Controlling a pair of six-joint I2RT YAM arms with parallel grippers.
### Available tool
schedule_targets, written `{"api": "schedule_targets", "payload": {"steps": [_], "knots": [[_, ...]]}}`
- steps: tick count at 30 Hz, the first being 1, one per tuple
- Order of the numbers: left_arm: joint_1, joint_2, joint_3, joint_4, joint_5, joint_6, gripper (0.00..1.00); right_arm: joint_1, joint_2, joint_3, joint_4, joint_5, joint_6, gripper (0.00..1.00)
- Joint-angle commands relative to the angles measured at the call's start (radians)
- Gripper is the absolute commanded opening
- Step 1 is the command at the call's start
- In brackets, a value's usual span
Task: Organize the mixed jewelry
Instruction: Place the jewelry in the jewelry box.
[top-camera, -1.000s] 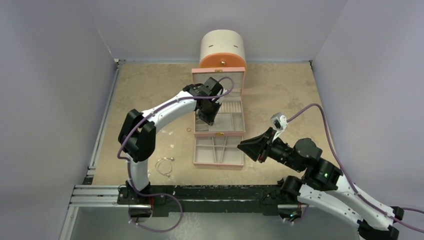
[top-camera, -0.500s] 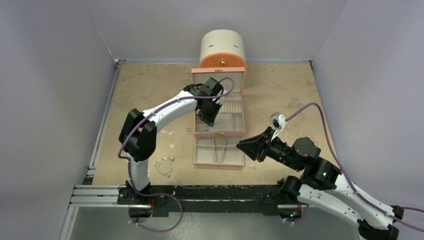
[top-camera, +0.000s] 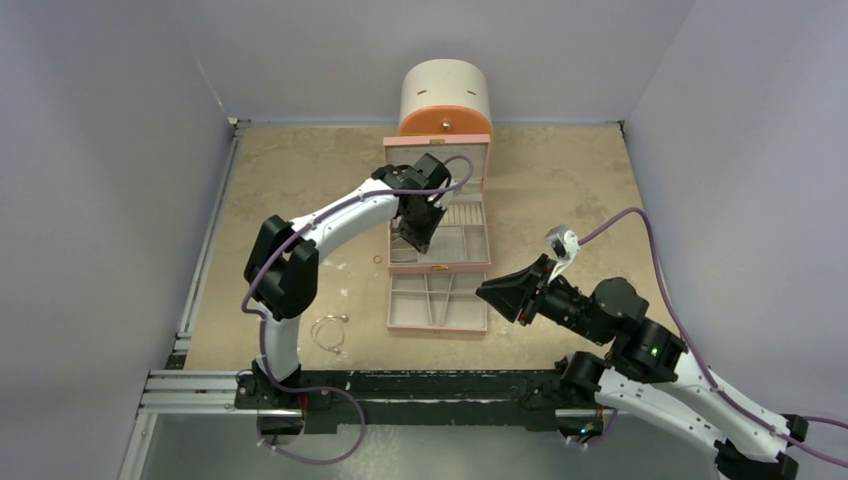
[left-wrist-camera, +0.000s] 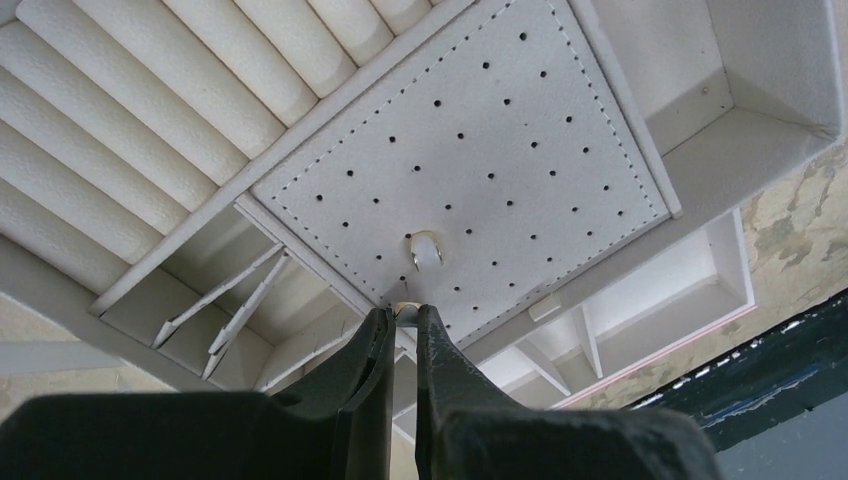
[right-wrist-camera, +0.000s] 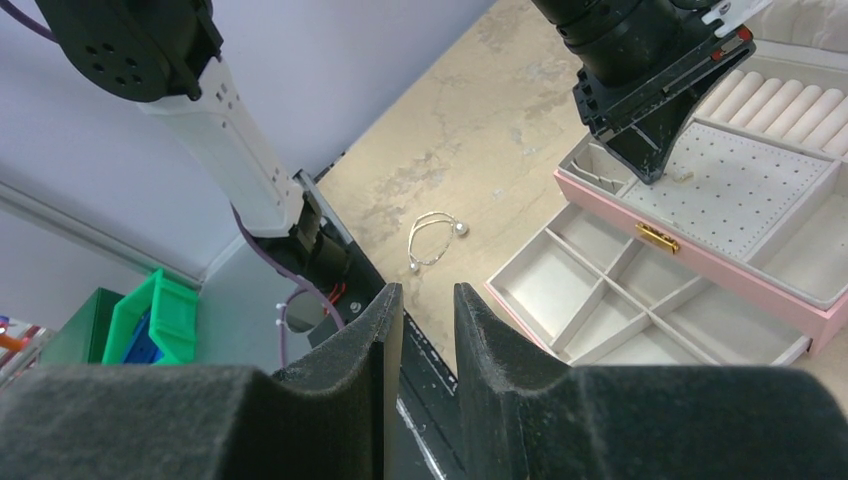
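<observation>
Downward-angled left gripper (left-wrist-camera: 403, 318) is pinching a tiny gold hoop earring over a corner of the pink box (right-wrist-camera: 720, 268)'s white perforated pad (left-wrist-camera: 500, 150); right gripper (right-wrist-camera: 429, 300) is hovering, slightly parted.

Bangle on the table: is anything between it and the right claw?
Yes. The pink box's pulled-out drawer tray lies on the table between the right claw and the wire bangle. The tray is low and the claw hangs above it, so it could probably pass over.
</observation>
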Motion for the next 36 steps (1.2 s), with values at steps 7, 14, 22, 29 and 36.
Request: {"api": "schedule_targets", "payload": {"steps": [7, 14, 22, 29, 36], "knots": [[-0.024, 0.085, 0.076, -0.003, -0.002, 0.012, 0.0, 0.002, -0.005, 0.004, 0.04, 0.008, 0.007, 0.28], [-0.036, 0.103, 0.076, -0.004, -0.052, 0.007, 0.01, 0.003, -0.021, -0.004, 0.031, 0.016, 0.015, 0.3], [-0.038, 0.082, 0.062, -0.007, -0.096, 0.013, 0.1, 0.003, -0.021, 0.002, 0.022, 0.015, 0.018, 0.32], [-0.043, 0.004, 0.034, 0.049, -0.167, 0.013, 0.27, 0.003, -0.002, 0.004, 0.026, 0.015, 0.02, 0.33], [-0.042, -0.053, 0.034, 0.058, -0.227, 0.013, 0.29, 0.003, 0.02, 0.011, 0.032, 0.015, 0.024, 0.33]]}}
